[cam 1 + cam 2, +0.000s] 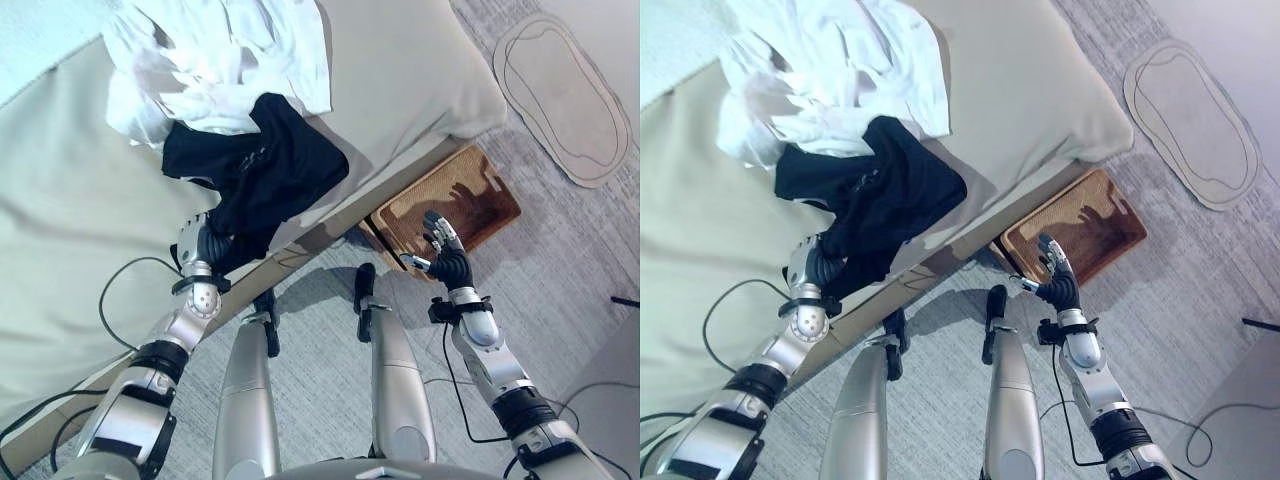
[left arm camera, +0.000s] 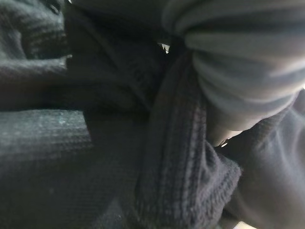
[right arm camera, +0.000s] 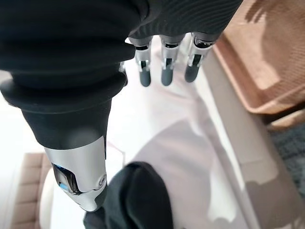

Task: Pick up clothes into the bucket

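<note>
Here the task stood at an early stage, judging from the layout: no garment lay in the woven basket (image 1: 455, 205), which sat on the floor just beside the bed (image 1: 420, 70), below the bed's near edge. The black garment (image 1: 265, 170) rested on the bed close to that near edge, its lower end trailing down over the edge onto the left hand (image 1: 197, 245). Its long axis ran diagonally, from the white clothes (image 1: 220, 60) heaped toward the far edge down to the hand at the near edge, the narrower end pointing at the hand. The left hand was buried in dark knit fabric, as the left wrist view showed, and whether its fingers had closed on the cloth could not be told. The right hand (image 1: 440, 250) hovered over the basket's near rim with fingers straight and relaxed, grasping nothing. Remaining, by this estimate: lifting the black garment clear, carrying it to the basket, and then the white clothes, which touched and lay partly under it.
</note>
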Robot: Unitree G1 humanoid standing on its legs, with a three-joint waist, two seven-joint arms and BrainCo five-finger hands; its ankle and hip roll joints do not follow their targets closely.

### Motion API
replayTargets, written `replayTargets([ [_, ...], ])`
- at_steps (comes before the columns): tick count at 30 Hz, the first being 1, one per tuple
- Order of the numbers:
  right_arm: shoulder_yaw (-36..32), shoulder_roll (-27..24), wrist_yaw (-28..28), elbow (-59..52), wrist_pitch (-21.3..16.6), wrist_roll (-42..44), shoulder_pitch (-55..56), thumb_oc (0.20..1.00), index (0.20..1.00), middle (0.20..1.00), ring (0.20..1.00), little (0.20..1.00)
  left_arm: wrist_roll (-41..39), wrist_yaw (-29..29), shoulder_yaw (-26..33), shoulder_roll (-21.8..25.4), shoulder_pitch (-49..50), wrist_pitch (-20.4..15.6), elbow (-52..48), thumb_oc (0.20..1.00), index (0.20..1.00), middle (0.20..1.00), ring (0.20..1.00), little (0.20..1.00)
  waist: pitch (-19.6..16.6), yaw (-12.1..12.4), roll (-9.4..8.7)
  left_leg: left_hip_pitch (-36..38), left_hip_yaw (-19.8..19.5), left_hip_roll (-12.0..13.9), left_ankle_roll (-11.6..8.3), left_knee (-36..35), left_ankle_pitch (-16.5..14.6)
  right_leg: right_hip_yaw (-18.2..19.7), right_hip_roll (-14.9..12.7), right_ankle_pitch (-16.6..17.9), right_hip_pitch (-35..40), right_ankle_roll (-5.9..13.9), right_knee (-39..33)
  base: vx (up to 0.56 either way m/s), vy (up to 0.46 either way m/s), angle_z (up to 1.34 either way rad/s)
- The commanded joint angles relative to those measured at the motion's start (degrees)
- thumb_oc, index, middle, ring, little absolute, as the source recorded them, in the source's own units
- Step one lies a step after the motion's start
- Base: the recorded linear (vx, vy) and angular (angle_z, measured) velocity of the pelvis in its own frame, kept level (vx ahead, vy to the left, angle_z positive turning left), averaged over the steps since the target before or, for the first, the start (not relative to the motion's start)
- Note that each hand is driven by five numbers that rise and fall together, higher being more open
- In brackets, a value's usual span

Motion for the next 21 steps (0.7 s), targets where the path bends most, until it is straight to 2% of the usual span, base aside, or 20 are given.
replayTargets([
  [1, -3.0, -2.3, -0.2, -1.7, -1.4, -1.2, 1.9, 1.000, 1.000, 1.000, 1.000, 1.000, -1.3, -0.6, 3.4, 1.8, 1.3, -4.8, -5.8, 0.200, 0.200, 0.200, 0.200, 0.200, -2.6, 0.3, 2.95, 3.3, -3.5, 0.8, -1.04, -5.2, 3.9, -1.1, -1.9, 6.6, 6.0, 3.36, -7.3, 0.10, -0.035, 0.10],
  [4, -3.0, -2.1, 0.3, -0.2, -1.0, -1.7, 2.3, 1.000, 1.000, 1.000, 1.000, 1.000, -1.6, -2.4, 5.1, 2.5, 4.3, -6.2, -11.5, 0.200, 0.200, 0.200, 0.200, 0.200, -3.4, 1.3, 3.24, 9.2, -3.9, 0.4, -1.22, -9.1, 5.0, -2.6, -2.4, 7.5, 12.7, 3.58, -11.4, 0.10, -0.028, 0.16],
  [5, -3.0, -2.1, 0.3, -0.2, -1.0, -1.7, 2.3, 1.000, 1.000, 1.000, 1.000, 1.000, -1.6, -2.4, 5.1, 2.6, 4.3, -6.2, -11.5, 0.200, 0.200, 0.200, 0.200, 0.200, -3.4, 1.3, 3.23, 9.2, -3.9, 0.4, -1.21, -9.2, 5.1, -2.6, -2.4, 7.6, 12.7, 3.58, -11.4, 0.11, -0.028, 0.03],
  [7, -2.8, -2.1, 0.3, 1.3, -0.3, -4.0, 1.9, 1.000, 1.000, 1.000, 1.000, 1.000, -1.5, -3.9, 6.4, 3.9, 6.2, -7.9, -17.6, 0.200, 0.200, 0.200, 0.200, 0.200, -4.6, 2.4, 3.60, 14.9, -3.9, 0.8, -1.55, -13.0, 5.3, -4.0, -2.2, 7.9, 19.3, 3.91, -15.3, 0.12, -0.040, 0.08],
  [8, -2.8, -2.1, 0.3, 1.3, -0.3, -4.0, 1.8, 1.000, 1.000, 1.000, 1.000, 1.000, -1.5, -3.9, 6.5, 4.0, 6.2, -7.8, -17.7, 0.200, 0.200, 0.200, 0.200, 0.200, -4.6, 2.3, 3.51, 15.0, -4.0, 0.7, -1.52, -13.4, 5.8, -4.1, -2.3, 8.2, 19.4, 3.90, -15.6, 0.13, -0.028, 0.09],
  [11, -1.1, -2.7, 0.5, 1.8, 0.4, -9.0, 0.1, 1.000, 1.000, 1.000, 1.000, 1.000, -4.1, -7.9, 7.5, 5.8, 8.4, -10.4, -26.0, 0.200, 0.200, 0.200, 0.200, 0.200, -6.9, 3.3, 3.76, 21.7, -4.1, 1.1, -1.84, -18.3, 6.7, -5.9, -1.9, 8.7, 26.1, 4.20, -19.9, 0.13, -0.034, 0.06],
  [14, 2.4, -5.3, -0.2, 0.7, 1.5, -19.5, -2.8, 1.000, 1.000, 1.000, 1.000, 1.000, -7.2, -11.3, 7.2, 7.1, 7.7, -12.1, -30.3, 0.200, 0.200, 0.200, 0.200, 0.200, -8.6, 4.1, 3.85, 25.6, -4.1, 1.4, -2.17, -20.7, 6.8, -6.6, -1.2, 8.6, 29.6, 4.37, -21.6, 0.10, -0.035, 0.04],
  [16, 3.5, -6.1, -0.2, 0.2, 1.6, -21.8, -3.8, 1.000, 1.000, 1.000, 1.000, 1.000, -8.7, -12.9, 7.1, 7.4, 7.5, -12.4, -31.6, 0.200, 0.200, 0.200, 0.200, 0.200, -9.2, 4.1, 3.77, 26.6, -4.2, 1.4, -2.15, -21.7, 7.3, -6.8, -1.1, 9.0, 30.5, 4.39, -22.4, 0.07, -0.034, 0.02],
  [19, 8.8, -8.6, 0.1, -1.5, 2.4, -30.2, -9.5, 1.000, 1.000, 1.000, 1.000, 1.000, -16.2, -18.3, 5.2, 10.1, 3.9, -13.6, -36.5, 0.200, 0.200, 0.200, 0.200, 0.200, -11.7, 4.6, 3.99, 30.5, -3.8, 1.4, -2.41, -24.3, 7.8, -7.5, -0.4, 9.1, 33.8, 4.53, -24.1, 0.10, -0.054, 0.01],
  [21, 11.8, -8.6, 0.8, -1.7, 2.6, -31.5, -12.7, 1.000, 1.000, 1.000, 1.000, 1.000, -18.6, -20.1, 3.1, 11.4, 0.3, -13.6, -37.5, 0.200, 0.200, 0.200, 0.200, 0.200, -13.1, 4.7, 4.20, 32.4, -3.7, 1.5, -2.59, -25.4, 7.9, -7.8, -0.1, 9.0, 35.5, 4.43, -24.7, 0.09, -0.039, 0.01],
])
